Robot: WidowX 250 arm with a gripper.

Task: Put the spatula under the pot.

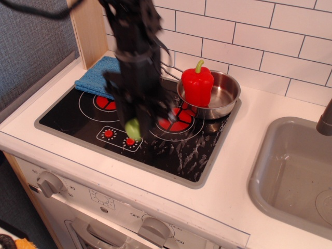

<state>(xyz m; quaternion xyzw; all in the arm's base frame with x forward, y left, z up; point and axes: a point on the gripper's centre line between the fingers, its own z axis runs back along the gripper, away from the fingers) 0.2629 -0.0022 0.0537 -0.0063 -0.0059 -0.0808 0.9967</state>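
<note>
My gripper [136, 120] is blurred with motion and hangs over the front middle of the black hob [171, 150]. It is shut on the spatula [133, 127]; only the lime-green handle shows below the fingers, the grey blade is hidden. The pot [220, 96], a shallow shiny steel pan with a thin wire handle, sits on the back right of the hob and overlaps the right burner ring. A red pepper [197, 84] with a green stem stands in it. The gripper is left of the pot and nearer the hob's front edge.
A blue cloth [96, 79] lies at the hob's back left, partly behind the arm. A grey sink [290, 171] is at the right with a dark tap [326, 122]. White tiled wall behind; oven knobs [49, 182] below the counter edge.
</note>
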